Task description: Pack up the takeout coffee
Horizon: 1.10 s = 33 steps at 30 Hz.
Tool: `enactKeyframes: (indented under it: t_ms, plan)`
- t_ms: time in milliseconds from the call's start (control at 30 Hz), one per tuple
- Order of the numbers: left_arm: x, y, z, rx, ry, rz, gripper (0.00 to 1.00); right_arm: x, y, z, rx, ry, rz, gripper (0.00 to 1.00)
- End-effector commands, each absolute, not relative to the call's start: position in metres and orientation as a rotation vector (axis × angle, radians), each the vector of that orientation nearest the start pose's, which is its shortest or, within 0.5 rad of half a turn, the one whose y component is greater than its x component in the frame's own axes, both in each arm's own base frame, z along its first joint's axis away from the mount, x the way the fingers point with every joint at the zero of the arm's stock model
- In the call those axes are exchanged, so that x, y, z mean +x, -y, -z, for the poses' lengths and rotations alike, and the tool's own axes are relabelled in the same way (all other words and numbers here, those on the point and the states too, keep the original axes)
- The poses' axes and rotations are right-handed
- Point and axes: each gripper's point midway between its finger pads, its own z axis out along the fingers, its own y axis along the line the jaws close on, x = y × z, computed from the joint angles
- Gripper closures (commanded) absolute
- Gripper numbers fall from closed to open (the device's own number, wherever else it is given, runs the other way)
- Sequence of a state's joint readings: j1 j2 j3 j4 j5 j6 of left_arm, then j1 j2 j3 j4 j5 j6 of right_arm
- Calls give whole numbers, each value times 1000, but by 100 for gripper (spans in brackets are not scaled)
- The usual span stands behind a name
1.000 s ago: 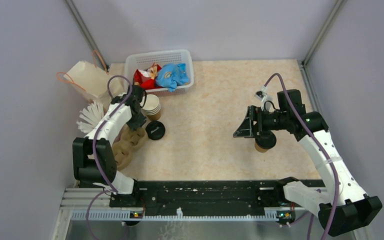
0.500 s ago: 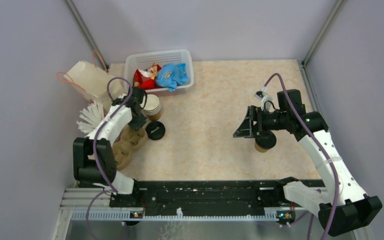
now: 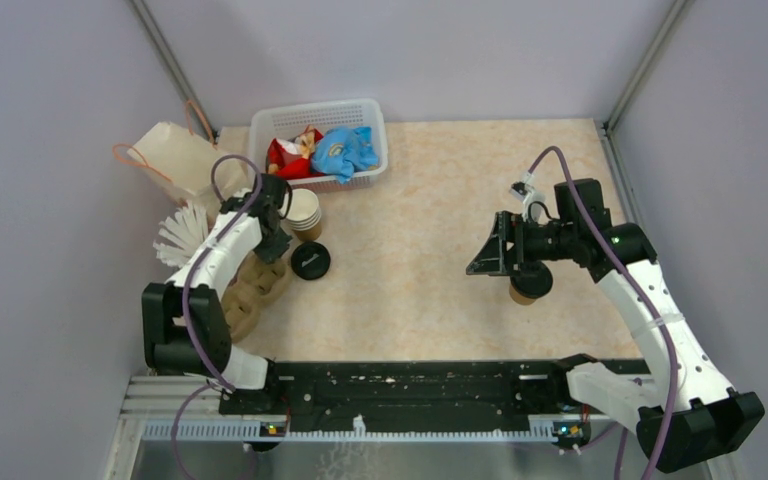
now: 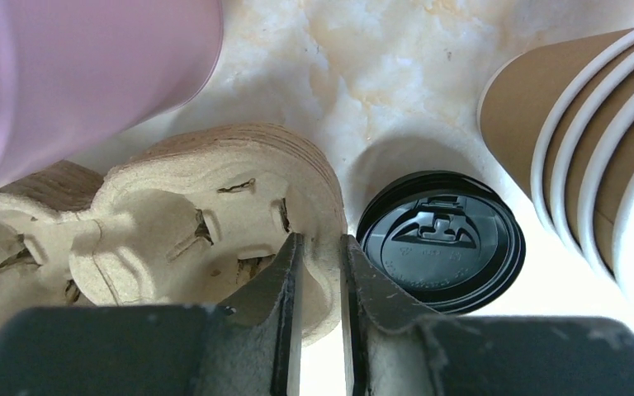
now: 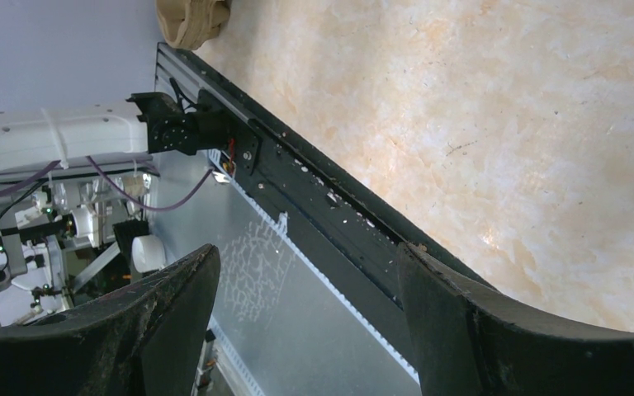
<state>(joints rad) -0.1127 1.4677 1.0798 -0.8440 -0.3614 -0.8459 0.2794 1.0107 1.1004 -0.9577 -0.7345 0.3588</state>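
The takeout coffee (image 3: 522, 294), a brown cup with a black lid, stands right of centre, partly hidden under my right wrist. My right gripper (image 3: 488, 255) hangs just left of it and points toward the left. In the right wrist view this gripper (image 5: 305, 256) is open with nothing between its fingers. My left gripper (image 3: 272, 245) is at the far left over a brown pulp cup carrier (image 3: 255, 285). In the left wrist view, the left gripper (image 4: 322, 243) has its two fingers pressed on either side of the cup carrier's (image 4: 215, 206) rim.
A loose black lid (image 3: 311, 261) (image 4: 442, 239) lies just right of the carrier. A stack of lidless cups (image 3: 303, 212) (image 4: 578, 148) stands behind it. A white basket (image 3: 372, 112) of toys, a paper bag (image 3: 175, 155) and white cutlery (image 3: 178, 235) crowd the back left.
My left gripper's jaws have narrowed onto the carrier's rim and the left arm shifted slightly. The right arm and the coffee have not moved.
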Motion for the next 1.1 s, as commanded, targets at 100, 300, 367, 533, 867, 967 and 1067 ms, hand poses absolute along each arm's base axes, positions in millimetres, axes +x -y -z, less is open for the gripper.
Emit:
enactKeyframes:
  t_ms: [100,300,367,533,867,967,1067]
  plan:
    - [302,-2,-141,-964,-2394,-178,96,174,-187,-256,-294,-2414,-1181,22]
    - [298,1,-142,-917,-2405,-143,95,183,-193,-251,-276,-2400,-1227,22]
    - [298,2,-140,-915,-2412,-128,95,189,-200,-249,-260,-2382,-1273,22]
    - [304,3,-147,-877,-2402,-113,94,208,-241,-246,-232,-2308,-1412,22]
    - [299,-6,-145,-832,-2405,-159,92,239,-378,-212,-326,-2251,-1415,25]
    - [295,-8,-145,-831,-2398,-165,92,235,-419,-210,-329,-2211,-1506,27]
    - [292,-4,-148,-828,-2402,-132,92,232,-455,-213,-361,-2154,-1525,27]
